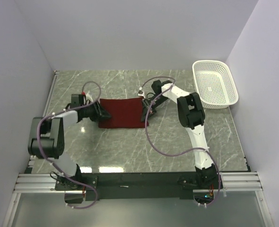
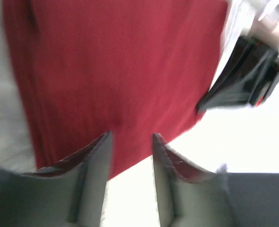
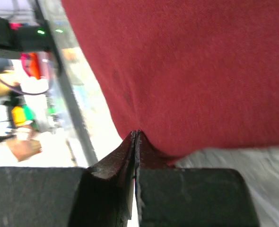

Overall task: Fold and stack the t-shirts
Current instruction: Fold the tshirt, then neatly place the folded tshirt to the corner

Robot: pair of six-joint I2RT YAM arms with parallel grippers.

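The right gripper (image 3: 136, 133) is pressed together, pinching the near edge of the maroon t-shirt (image 3: 191, 71), which spreads out ahead of it. At the opposite edge, the left gripper (image 2: 131, 137) stands spread over the hem. The folded shirt's long axis runs from one gripper to the other.

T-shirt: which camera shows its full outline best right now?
Top external: the whole folded t-shirt lies as a flat rectangle. Left wrist gives only blurred red cloth past the open left fingers; right wrist shows one edge pinched in the shut right fingers.
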